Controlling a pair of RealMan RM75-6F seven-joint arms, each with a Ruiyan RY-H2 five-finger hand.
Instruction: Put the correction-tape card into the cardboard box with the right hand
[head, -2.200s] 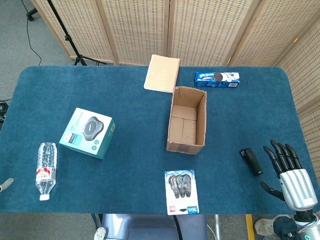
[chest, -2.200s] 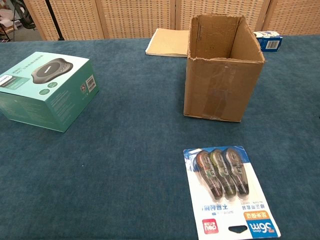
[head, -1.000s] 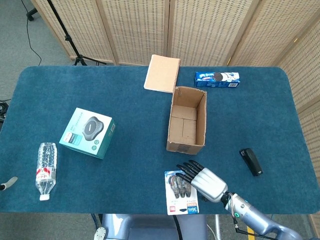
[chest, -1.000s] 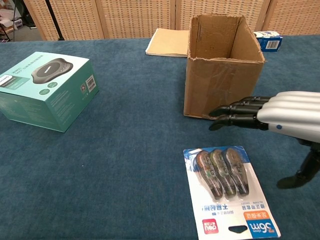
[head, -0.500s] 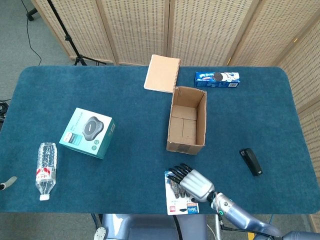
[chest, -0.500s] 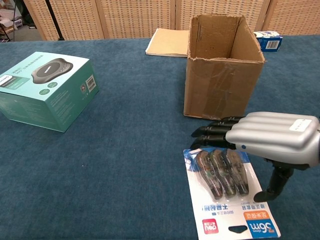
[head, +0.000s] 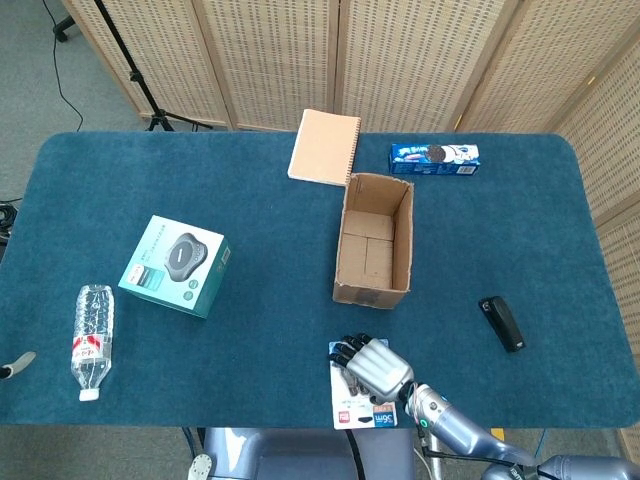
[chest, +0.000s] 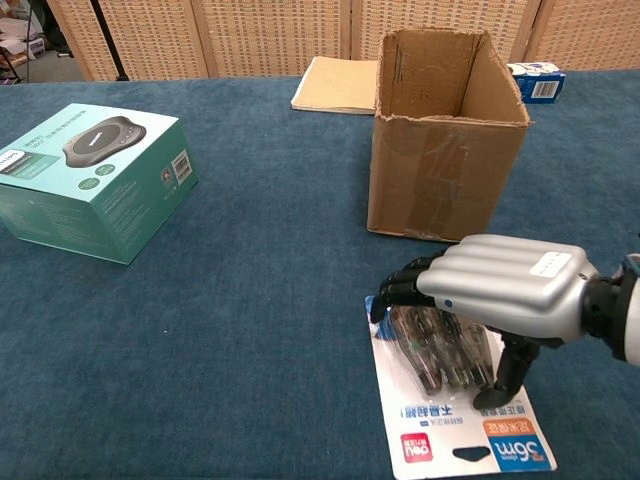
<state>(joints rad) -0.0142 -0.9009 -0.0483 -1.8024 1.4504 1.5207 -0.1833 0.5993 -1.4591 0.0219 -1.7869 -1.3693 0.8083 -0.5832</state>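
The correction-tape card (head: 360, 412) (chest: 470, 440) lies flat on the blue table by the near edge, in front of the open cardboard box (head: 372, 293) (chest: 440, 180). My right hand (head: 372, 368) (chest: 490, 295) lies on top of the card. Its fingers (chest: 400, 292) curl down over the card's far edge, and its thumb (chest: 505, 380) presses on the card's face beside the tape dispensers. The card's upper half is hidden under the hand. A small grey tip (head: 12, 365) at the left edge may be my left hand.
A teal product box (head: 176, 265) (chest: 85, 180) and a water bottle (head: 92, 338) are at the left. Behind the cardboard box lie a notebook (head: 324, 146) and a blue cookie pack (head: 435, 157). A black stapler (head: 502, 322) is at the right.
My right hand has swung in from the right, dropped onto the card and curled its fingers over the card's far edge. The card has shifted slightly.
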